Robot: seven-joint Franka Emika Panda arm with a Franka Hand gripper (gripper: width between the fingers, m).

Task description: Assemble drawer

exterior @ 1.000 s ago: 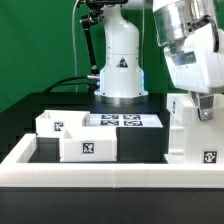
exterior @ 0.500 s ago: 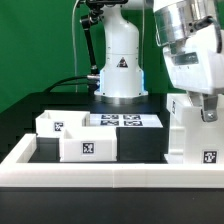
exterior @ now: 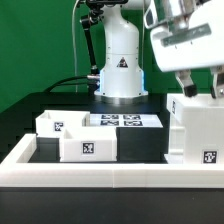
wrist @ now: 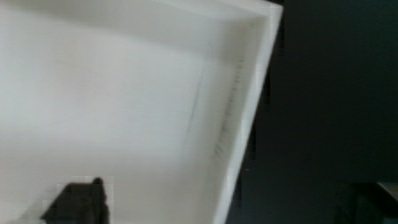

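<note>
Though near, drawer housing (exterior: 196, 128) beneath fingers (exterior: 186, 85)

Marker board (exterior: 121, 121) on blk table (exterior: 141, 147)

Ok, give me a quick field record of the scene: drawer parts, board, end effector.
housing: upright, at the exterior view's right
front tray: on the table, outside the housing, open top up
back tray: on the table, behind and to the left of the front tray
marker board: flat, behind the trays
end effector: just above the housing's top, fingers apart, holding nothing
</note>
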